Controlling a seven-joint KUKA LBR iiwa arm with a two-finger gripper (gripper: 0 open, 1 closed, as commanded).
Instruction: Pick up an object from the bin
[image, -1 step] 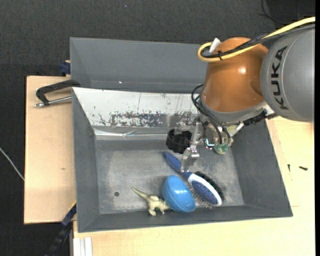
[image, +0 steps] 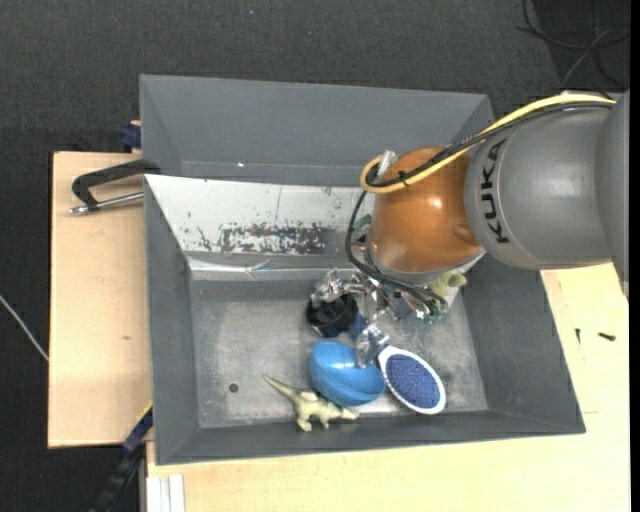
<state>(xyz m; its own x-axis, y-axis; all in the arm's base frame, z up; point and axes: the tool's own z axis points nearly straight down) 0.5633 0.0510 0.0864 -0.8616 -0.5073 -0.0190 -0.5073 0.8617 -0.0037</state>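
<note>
My gripper (image: 372, 340) hangs below the orange wrist cover in the middle right of the bin. Its tip is down at the upper right edge of a round blue plastic shell (image: 340, 372). A black lumpy thing (image: 328, 316) lies just to the left of the gripper, partly under shiny metal parts. Right of the blue shell lies an oval blue brush with a white rim (image: 413, 381), touching the shell. Nothing shows as held.
A tan toy dinosaur (image: 312, 405) lies by the front wall, below the blue shell. The arm and its orange cover hide the bin's back right part. About the left third of the floor is bare metal.
</note>
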